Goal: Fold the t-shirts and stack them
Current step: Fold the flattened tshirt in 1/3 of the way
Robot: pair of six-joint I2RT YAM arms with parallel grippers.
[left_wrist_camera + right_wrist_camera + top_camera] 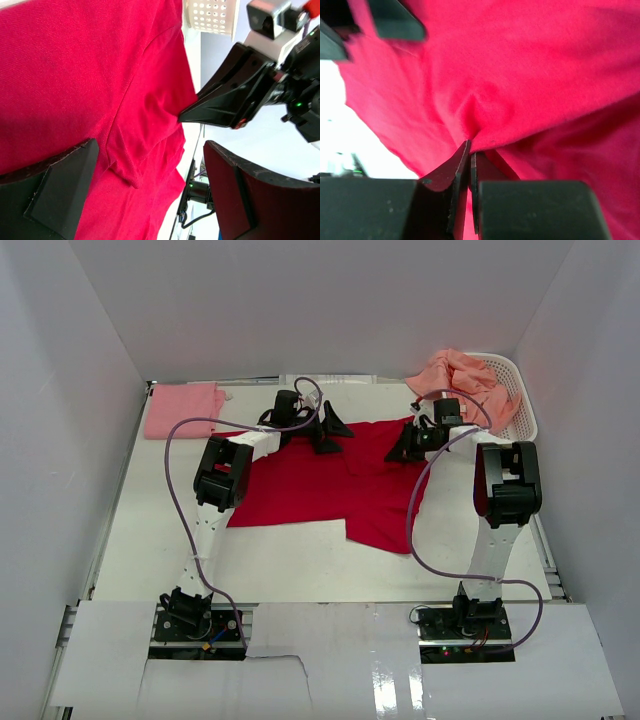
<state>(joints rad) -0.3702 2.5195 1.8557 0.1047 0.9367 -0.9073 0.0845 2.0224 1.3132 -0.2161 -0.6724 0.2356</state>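
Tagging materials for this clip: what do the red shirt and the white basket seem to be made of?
The red t-shirt: soft knit cloth, matte. A fine ribbed weave shows up close, and it puckers into folds where the right gripper pinches it.
The basket: probably rigid moulded plastic, white with a slight sheen. Its wall is pierced by even rows of holes.

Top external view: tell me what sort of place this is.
Probably a robot lab test cell: plain white walls box in a white table, a left arm and right arm are bolted at its near edge, with a red t-shirt and white basket staged.
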